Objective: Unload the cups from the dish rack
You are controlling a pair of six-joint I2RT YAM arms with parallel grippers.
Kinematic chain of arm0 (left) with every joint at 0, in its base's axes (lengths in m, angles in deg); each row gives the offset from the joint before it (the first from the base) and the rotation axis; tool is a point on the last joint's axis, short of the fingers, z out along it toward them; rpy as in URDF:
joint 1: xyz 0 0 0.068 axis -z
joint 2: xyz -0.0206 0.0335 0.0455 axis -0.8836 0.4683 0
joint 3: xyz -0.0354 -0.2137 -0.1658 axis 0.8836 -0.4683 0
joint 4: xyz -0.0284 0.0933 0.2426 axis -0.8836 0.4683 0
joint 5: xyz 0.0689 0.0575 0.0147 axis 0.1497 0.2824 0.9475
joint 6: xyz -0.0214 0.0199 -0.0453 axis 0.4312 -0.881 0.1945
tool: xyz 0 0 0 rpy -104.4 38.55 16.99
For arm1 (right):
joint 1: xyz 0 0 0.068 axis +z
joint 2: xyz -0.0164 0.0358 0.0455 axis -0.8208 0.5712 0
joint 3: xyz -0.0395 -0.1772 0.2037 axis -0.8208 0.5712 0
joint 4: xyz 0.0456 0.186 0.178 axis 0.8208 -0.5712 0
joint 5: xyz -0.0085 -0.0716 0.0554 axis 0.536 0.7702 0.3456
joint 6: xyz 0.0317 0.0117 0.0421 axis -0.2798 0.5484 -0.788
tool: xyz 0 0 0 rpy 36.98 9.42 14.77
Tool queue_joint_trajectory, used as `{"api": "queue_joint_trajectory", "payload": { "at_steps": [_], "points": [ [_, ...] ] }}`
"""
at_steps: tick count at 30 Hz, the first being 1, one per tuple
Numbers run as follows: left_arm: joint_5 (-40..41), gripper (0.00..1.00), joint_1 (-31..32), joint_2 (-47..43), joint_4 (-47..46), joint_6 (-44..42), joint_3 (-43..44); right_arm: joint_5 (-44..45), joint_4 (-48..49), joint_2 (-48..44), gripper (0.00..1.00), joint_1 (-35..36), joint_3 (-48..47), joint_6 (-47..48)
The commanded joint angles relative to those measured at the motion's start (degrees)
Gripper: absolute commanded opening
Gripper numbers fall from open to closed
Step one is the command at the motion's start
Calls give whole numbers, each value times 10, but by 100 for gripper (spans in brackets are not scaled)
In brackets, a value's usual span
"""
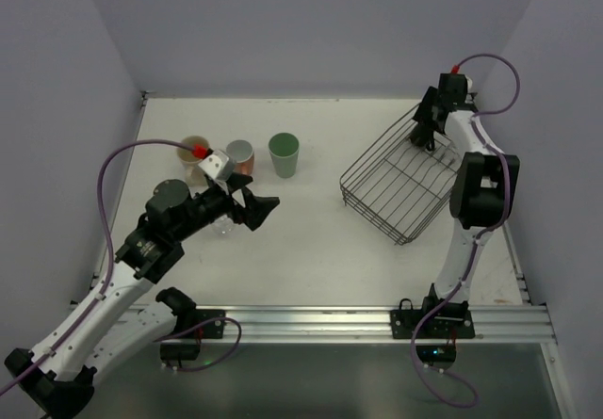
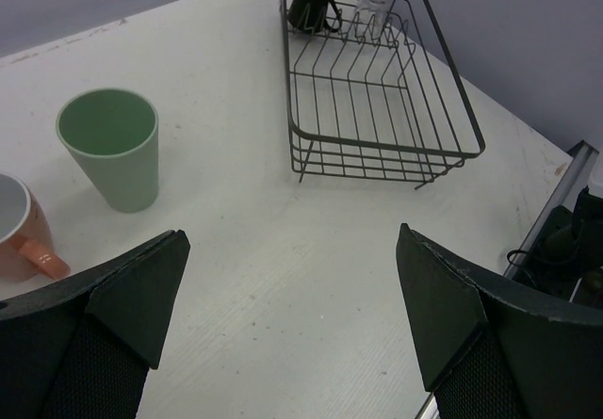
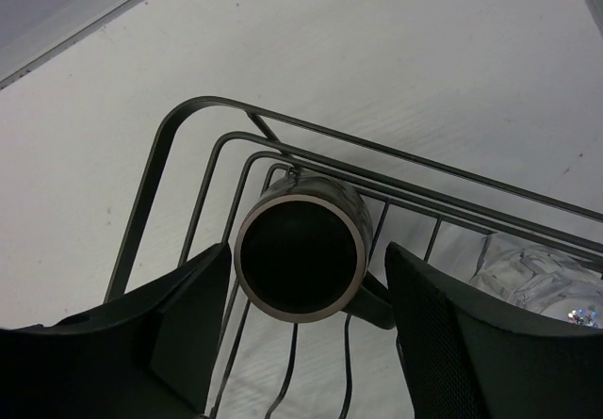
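Three cups stand out on the white table (image 1: 311, 259) in the top view: the large beige mug (image 1: 195, 146), the pinkish cup (image 1: 240, 155) and the mint green tumbler (image 1: 284, 153). All three are just past the left gripper (image 1: 252, 204), whose jaws are wide and hold nothing. The right gripper (image 1: 421, 135) reaches into the far corner of the dish rack (image 1: 363, 202). In the left wrist view, the tumbler is ahead of the jaw on the left of the picture, the pinkish cup is beside that jaw, and the rack is far ahead of both jaws. In the right wrist view, the small dark brown mug (image 3: 301, 254) stands upright in the rack, mouth toward the camera, right between the two jaws. These jaws are partly apart, one on each side of the mug, and I see thin gaps, so I think they are not squeezing it yet. The clear glass (image 3: 537, 278) sits in the rack just past the jaw on the right. So the step looks like picking up the brown mug. Next the jaws need to close on its round side, then lift it over the wires without catching the handle. The table is flat and a bit scuffed. Pale walls (image 1: 283, 24) stand on three sides, and a metal rail (image 1: 358, 323) runs along the near edge.
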Motion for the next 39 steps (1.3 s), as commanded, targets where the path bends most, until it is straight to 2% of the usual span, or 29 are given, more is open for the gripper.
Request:
{"api": "queue_joint_trajectory", "payload": {
  "at_steps": [1, 2, 5, 7, 8, 11, 16, 21, 26, 31, 35, 39],
  "points": [
    [5, 100, 2, 1, -29, -17, 1, -3, -10, 15, 68, -3, -28, 10],
    [7, 100, 2, 2, -29, -17, 1, -4, -9, 16, 68, -3, -28, 12],
    [6, 100, 1, 7, -29, -17, 1, -6, 3, 8, 57, -3, -20, 17],
    [5, 100, 1, 10, -29, -17, 1, -6, 23, -13, 41, -3, 0, 16],
    [6, 100, 1, 11, -29, -17, 2, -8, 35, -23, 38, -2, 10, 15],
    [4, 100, 1, 16, -29, -17, 4, -17, 86, -79, 33, -2, 61, 16],
    [0, 100, 1, 33, -35, -8, 10, -35, 140, -178, 32, -2, 123, 14],
    [-37, 100, -1, 68, -50, 18, 22, -88, 186, -283, 32, -1, 183, -15],
    [-82, 100, 1, 89, -98, 94, 33, -195, 262, -427, 31, 7, 330, -124],
    [-128, 98, 11, 140, -267, 235, 9, -378, 435, -536, 30, 43, 527, -278],
    [-99, 92, 67, 190, -313, 269, 12, -417, 508, -615, 31, 127, 618, -339],
    [-82, 86, 94, 245, -333, 307, 18, -453, 604, -683, 30, 149, 697, -429]
  ]
}}
